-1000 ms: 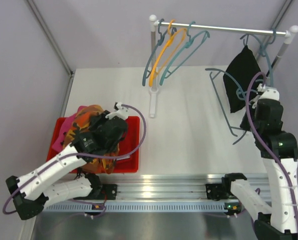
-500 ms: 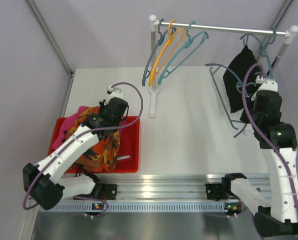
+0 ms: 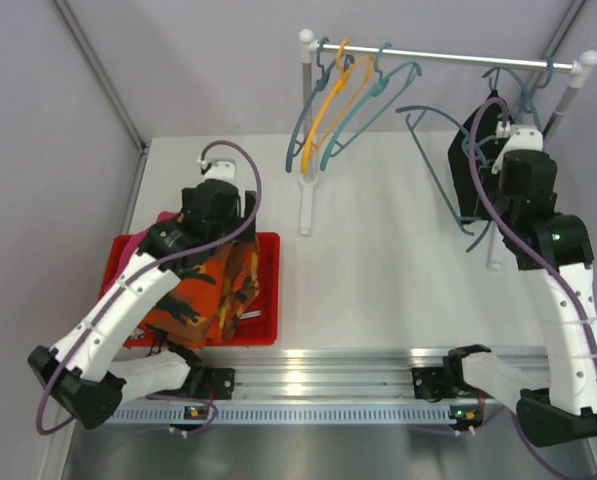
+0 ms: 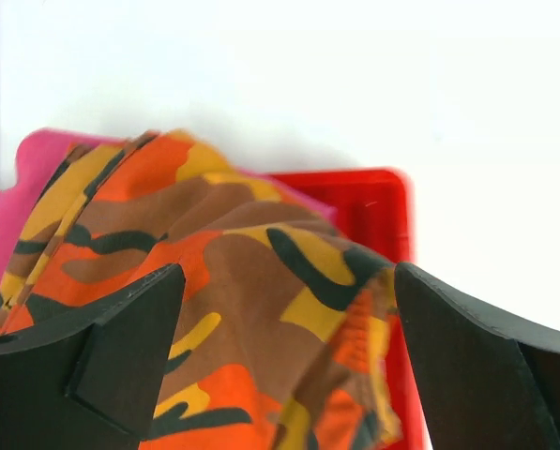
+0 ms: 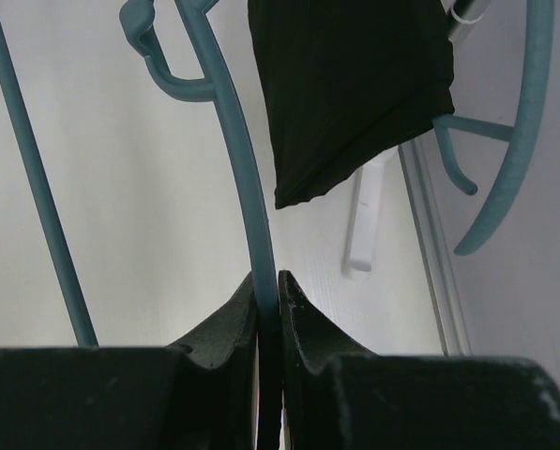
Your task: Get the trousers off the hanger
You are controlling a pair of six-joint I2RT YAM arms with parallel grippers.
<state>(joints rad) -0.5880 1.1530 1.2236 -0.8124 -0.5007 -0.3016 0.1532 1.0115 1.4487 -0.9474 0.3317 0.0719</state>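
Left fingers (image 4: 120, 347) standing wide apart, gripping nothing, hovering over camouflage trousers (image 4: 261, 309) lying heaped in red bin (image 4: 378, 211) just below and ahead. Pink trousers (image 4: 17, 216) peeking out left of fingers.

Right fingers (image 5: 225, 333) clamping together on teal hanger (image 5: 247, 206) wire. Black trousers (image 5: 350, 84) hanging ahead and right of these fingers, long axis dropping from rail (image 3: 448, 55). Right arm being far nearer. Whether gripped hanger is carrying them: cannot tell.

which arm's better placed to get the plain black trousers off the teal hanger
Right. The right gripper is shut on the teal plastic hanger beside the plain black cloth trousers. The left gripper hangs open over the orange camouflage trousers in the red bin, far off.
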